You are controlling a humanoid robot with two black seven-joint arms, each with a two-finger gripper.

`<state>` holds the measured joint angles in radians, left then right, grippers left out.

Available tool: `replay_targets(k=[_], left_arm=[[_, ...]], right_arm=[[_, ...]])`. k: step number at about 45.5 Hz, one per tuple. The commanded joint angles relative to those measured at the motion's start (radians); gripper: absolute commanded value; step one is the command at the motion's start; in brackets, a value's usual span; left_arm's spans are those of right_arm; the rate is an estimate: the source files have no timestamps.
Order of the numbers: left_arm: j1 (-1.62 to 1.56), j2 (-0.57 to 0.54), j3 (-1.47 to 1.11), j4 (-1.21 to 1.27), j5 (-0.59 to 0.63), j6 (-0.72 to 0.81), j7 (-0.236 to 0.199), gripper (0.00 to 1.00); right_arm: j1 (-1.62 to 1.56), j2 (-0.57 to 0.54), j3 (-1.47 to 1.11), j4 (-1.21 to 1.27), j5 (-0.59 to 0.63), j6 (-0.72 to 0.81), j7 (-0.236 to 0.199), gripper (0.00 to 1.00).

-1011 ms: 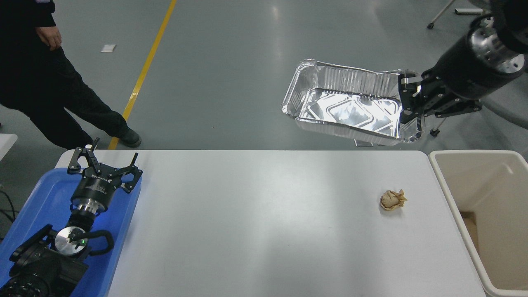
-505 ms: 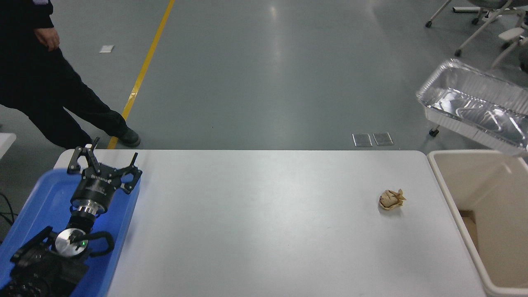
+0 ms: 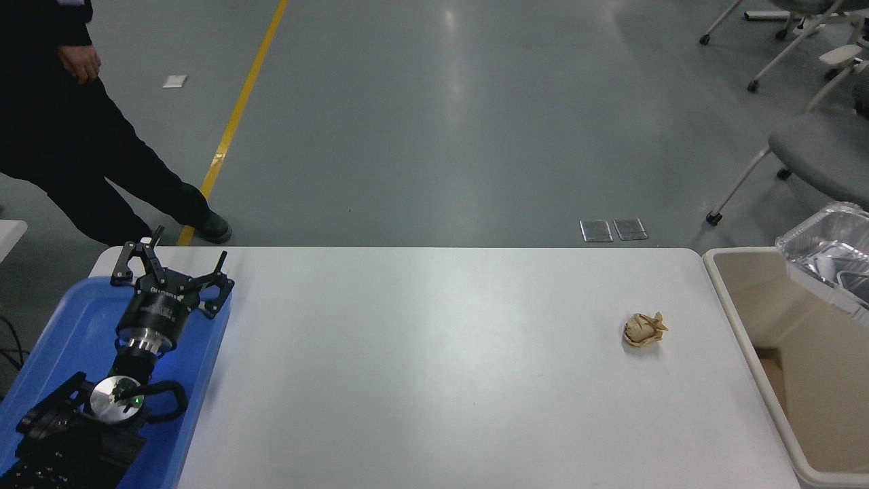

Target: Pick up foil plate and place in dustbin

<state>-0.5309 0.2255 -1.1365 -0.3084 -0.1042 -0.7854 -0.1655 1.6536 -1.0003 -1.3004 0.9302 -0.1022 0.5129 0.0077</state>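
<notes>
The shiny silver foil plate (image 3: 829, 257) shows only in part at the right edge of the head view, tilted, over the beige dustbin (image 3: 736, 309) that stands against the table's right end. The right arm and gripper are out of the picture, so what holds the plate is hidden. My left gripper (image 3: 168, 266) is open and parked over the blue tray at the lower left.
A small crumpled tan paper ball (image 3: 643, 329) lies on the white table (image 3: 421, 367) near its right end. A blue tray (image 3: 61, 339) sits under the left arm. A person (image 3: 75, 149) stands at the far left. Office chairs (image 3: 808, 146) stand at the far right.
The foil plate has moved right and down, from above the floor beyond the table to over the dustbin, mostly leaving the picture. The right arm has left the view. The left arm has not moved.
</notes>
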Motion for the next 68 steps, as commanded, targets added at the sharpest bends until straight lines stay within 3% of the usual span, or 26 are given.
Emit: replay_targets(k=[1, 13, 23, 31, 61, 65, 68], left_arm=[[0.000, 0.000, 0.000, 0.000, 0.000, 0.000, 0.000, 0.99], [0.000, 0.000, 0.000, 0.000, 0.000, 0.000, 0.000, 0.99], [0.000, 0.000, 0.000, 0.000, 0.000, 0.000, 0.000, 0.99], [0.000, 0.000, 0.000, 0.000, 0.000, 0.000, 0.000, 0.99], [0.000, 0.000, 0.000, 0.000, -0.002, 0.000, 0.000, 0.99], [0.000, -0.002, 0.000, 0.000, 0.000, 0.000, 0.000, 0.99], [0.000, 0.000, 0.000, 0.000, 0.000, 0.000, 0.000, 0.99]], right_arm=[[-0.497, 0.006, 0.361, -0.203, 0.001, -0.209, 0.000, 0.00], [-0.909, 0.181, 0.753, -0.560, 0.012, -0.218, -0.006, 0.00], [-0.994, 0.338, 0.857, -0.766, 0.015, -0.273, -0.063, 0.00], [-1.017, 0.379, 0.865, -0.797, 0.015, -0.399, -0.121, 0.00], [-1.037, 0.397, 0.863, -0.788, 0.029, -0.412, -0.129, 0.00], [-1.034, 0.396, 0.863, -0.795, 0.029, -0.467, -0.127, 0.57], [-1.035, 0.397, 0.865, -0.784, 0.029, -0.569, -0.126, 0.83]])
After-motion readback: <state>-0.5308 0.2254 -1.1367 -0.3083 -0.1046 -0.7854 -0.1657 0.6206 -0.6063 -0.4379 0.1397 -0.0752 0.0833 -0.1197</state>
